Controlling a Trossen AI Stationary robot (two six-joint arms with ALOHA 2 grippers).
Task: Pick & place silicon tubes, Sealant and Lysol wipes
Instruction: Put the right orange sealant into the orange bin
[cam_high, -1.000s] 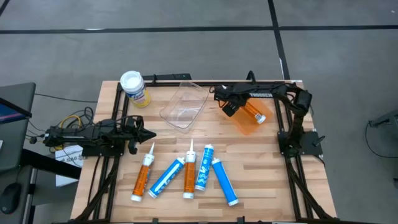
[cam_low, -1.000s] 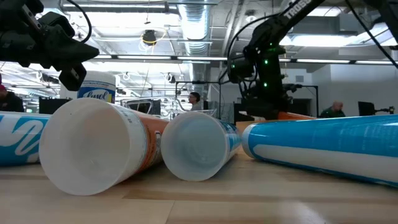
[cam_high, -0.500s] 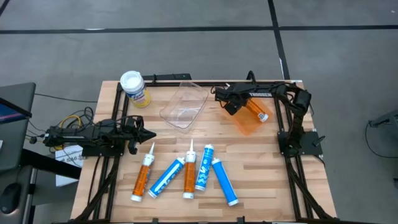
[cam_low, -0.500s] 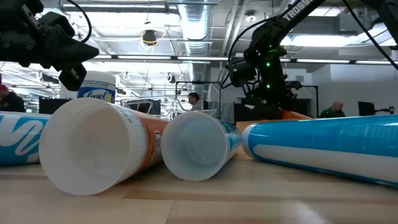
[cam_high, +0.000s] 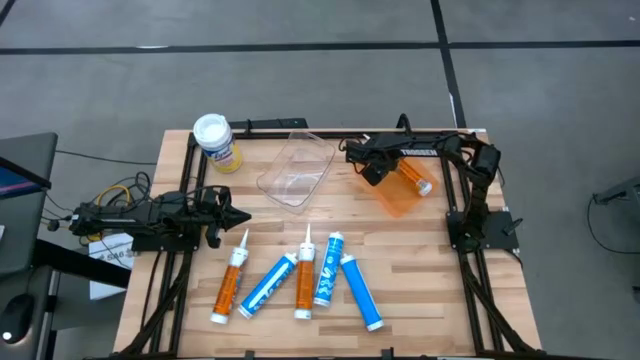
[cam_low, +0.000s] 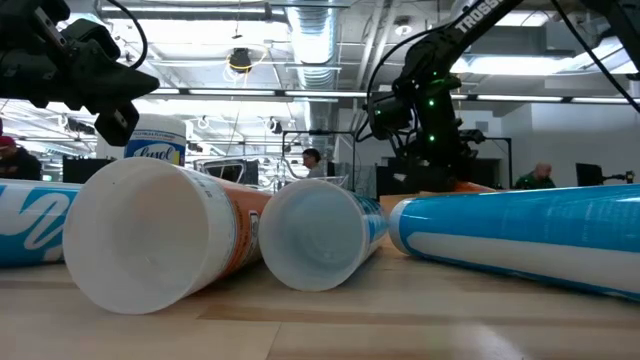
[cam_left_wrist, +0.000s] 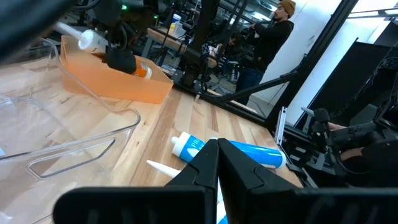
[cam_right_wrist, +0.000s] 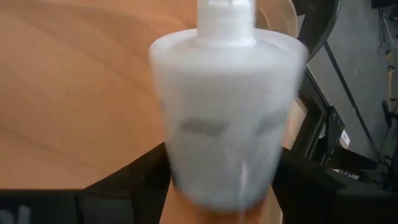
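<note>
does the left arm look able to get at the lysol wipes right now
Probably yes: the Lysol wipes stand alone near the table's far left corner, with only bare wood between them and the left gripper, which is shut.

Two black arms (cam_high: 160, 215) with white lettering.

The high view looks straight down on the light wooden slatted table (cam_high: 400, 260); the low view sits at tabletop level (very near the cartridges), sharing that table (cam_low: 320, 320).
</note>
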